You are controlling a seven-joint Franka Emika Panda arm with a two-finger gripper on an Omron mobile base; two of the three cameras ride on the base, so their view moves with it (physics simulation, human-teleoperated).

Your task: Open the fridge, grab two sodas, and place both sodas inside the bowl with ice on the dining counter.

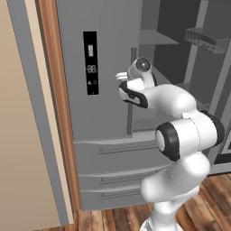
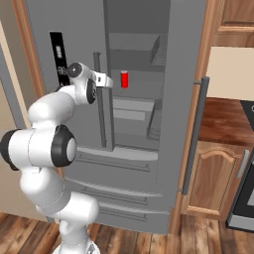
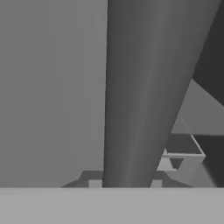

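The arm is stretched forward, its gripper (image 2: 105,79) clamped on the left door's bar handle (image 3: 140,96) of the fridge (image 1: 103,153). One red can (image 2: 124,79) is seen on a shelf.

In the right base view the arm covers the lower part of the black display panel (image 2: 58,54) of the fridge (image 2: 64,20). In the hand view the door handle (image 3: 144,96) is cut by the top edge. The digits on the panel look like 88.
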